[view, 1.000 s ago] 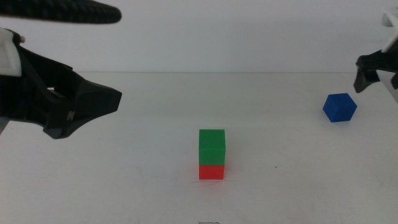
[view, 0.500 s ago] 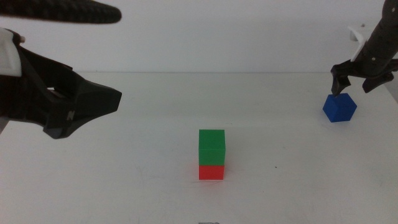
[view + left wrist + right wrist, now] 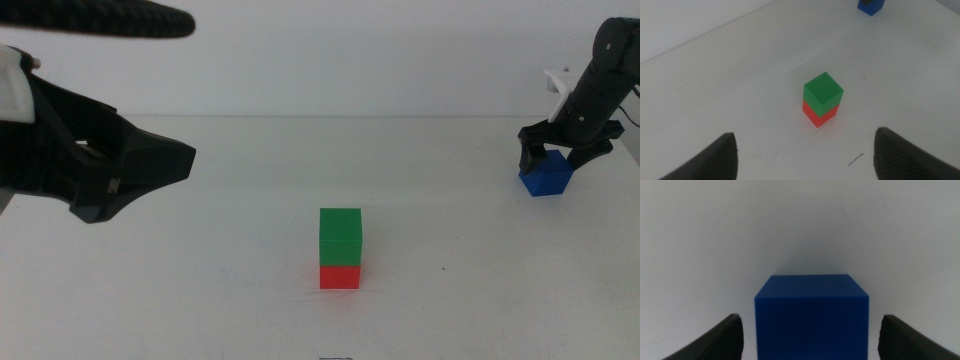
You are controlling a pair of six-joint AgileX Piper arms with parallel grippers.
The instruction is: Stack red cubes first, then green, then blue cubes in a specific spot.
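Matte blue cube [image 3: 546,176] between right gripper [image 3: 558,153] jaws

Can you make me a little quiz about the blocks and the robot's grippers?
1. True or false: the green cube sits on the red cube.
2. Which cube is the right gripper around? A) red B) green C) blue
3. Fill in: the left gripper waits at the table's ____ side, open.

Key: 1 true. 2 C, the blue cube, open gripper, not squeezing yet. 3 left.
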